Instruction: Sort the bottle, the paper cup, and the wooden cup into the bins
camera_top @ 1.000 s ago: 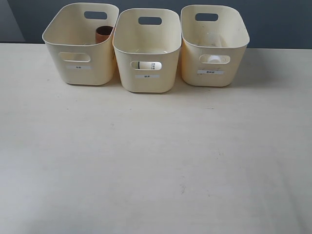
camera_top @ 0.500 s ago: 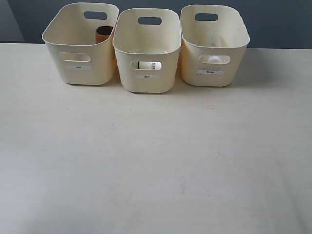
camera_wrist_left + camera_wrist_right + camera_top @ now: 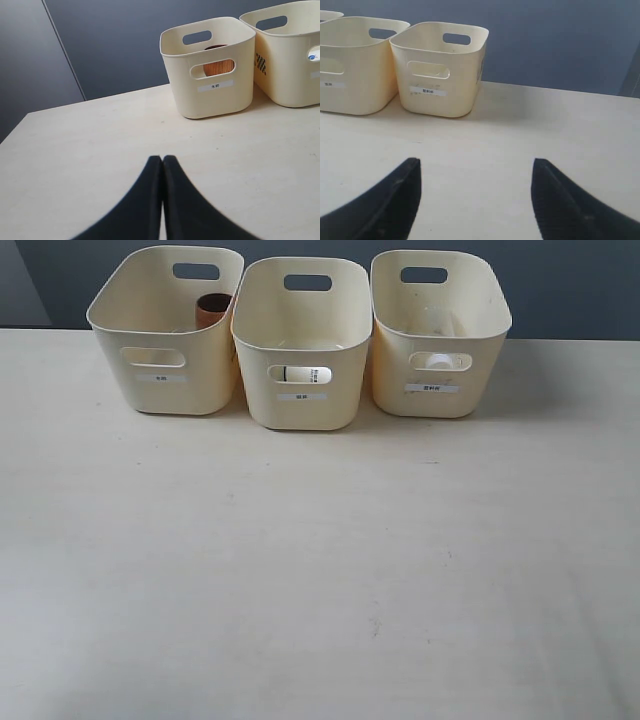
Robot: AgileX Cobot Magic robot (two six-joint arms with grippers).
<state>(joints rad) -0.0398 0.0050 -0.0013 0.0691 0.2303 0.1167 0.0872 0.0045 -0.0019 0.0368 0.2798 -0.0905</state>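
Note:
Three cream bins stand in a row at the back of the table: left bin [image 3: 150, 398], middle bin [image 3: 300, 412], right bin [image 3: 440, 403]. The brown wooden cup [image 3: 212, 308] sits inside the left bin and shows through that bin's cut-out in the left wrist view [image 3: 220, 66]. The bottle lies in the middle bin, seen through its cut-out. A white rounded part of the paper cup shows through the right bin's cut-out. My left gripper [image 3: 162, 159] is shut and empty, well short of the left bin [image 3: 210, 100]. My right gripper [image 3: 476, 165] is open and empty, facing the right bin [image 3: 440, 102].
The pale table top [image 3: 320, 570] stretches in front of the bins. A dark blue-grey wall [image 3: 560, 280] runs behind them. Neither arm shows in the exterior view.

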